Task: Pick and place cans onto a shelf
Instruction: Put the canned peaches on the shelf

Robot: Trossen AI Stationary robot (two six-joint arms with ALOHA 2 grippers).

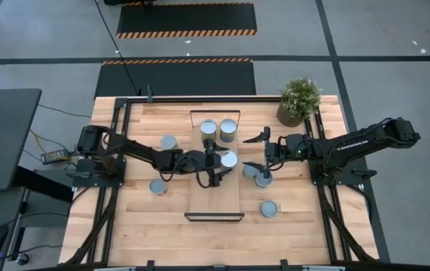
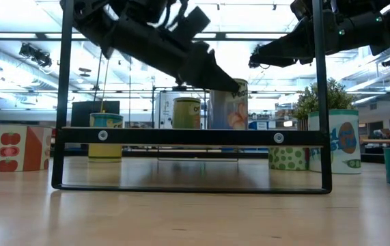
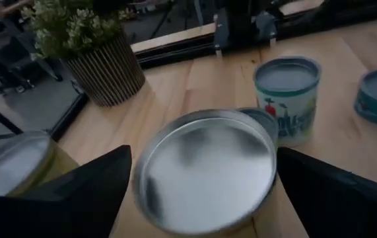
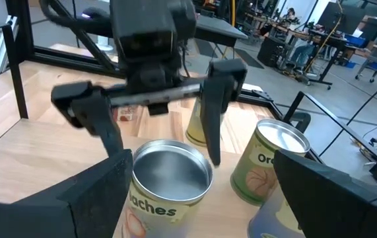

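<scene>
Can [image 1: 229,159] between wide-open left hand [image 1: 216,159] fingers (untouched)

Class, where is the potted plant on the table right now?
In the high view, the potted plant stands at the table's far right corner, beyond the right arm and to the right of the two cans at the shelf's far end.

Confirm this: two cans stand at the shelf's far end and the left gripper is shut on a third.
Not shut. The right wrist view shows the left gripper open, fingers either side of the third can. The two cans do stand at the shelf's far end.
</scene>
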